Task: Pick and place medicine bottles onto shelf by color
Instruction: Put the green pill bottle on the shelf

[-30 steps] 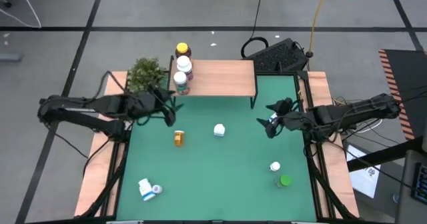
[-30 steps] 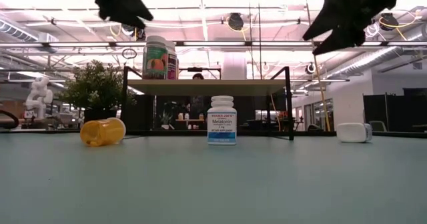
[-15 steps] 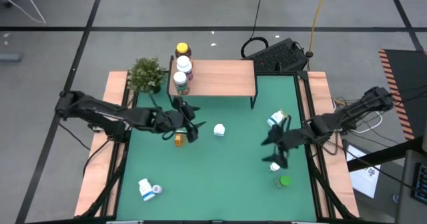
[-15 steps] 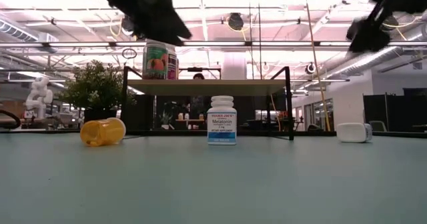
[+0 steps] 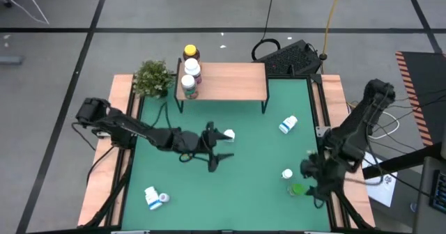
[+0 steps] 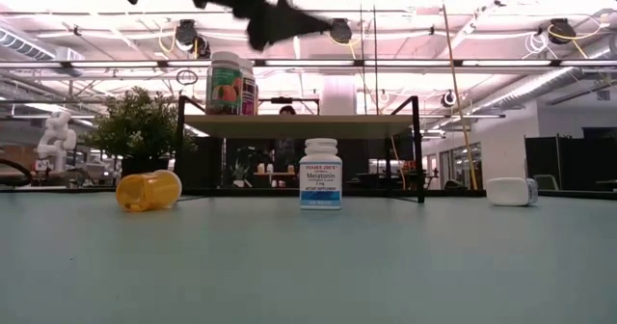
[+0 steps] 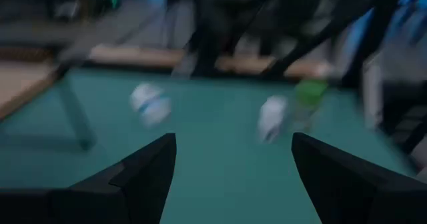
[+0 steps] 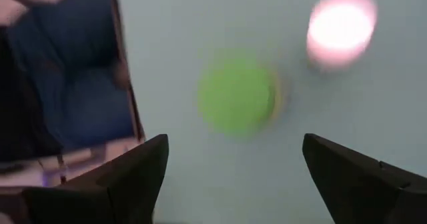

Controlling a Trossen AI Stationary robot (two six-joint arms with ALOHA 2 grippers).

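Our right tool [image 5: 311, 180] now hangs open and empty right above the green-capped bottle [image 5: 297, 189] at the counter's [image 5: 244, 192] near right edge, having swung down from beside the shelf [image 5: 230, 81]. Our left tool [image 5: 217, 149], also open and empty, has reached out mid-counter beside the white bottle [image 5: 228, 134]. We judge neither pickup is about to start; three bottles [image 5: 189, 70] stand on the shelf's left end.

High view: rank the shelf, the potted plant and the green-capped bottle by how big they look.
1. Shelf, clearly largest.
2. Potted plant, noticeably smaller than the shelf top.
3. Green-capped bottle, smallest; seen from above, mostly only its cap shows.
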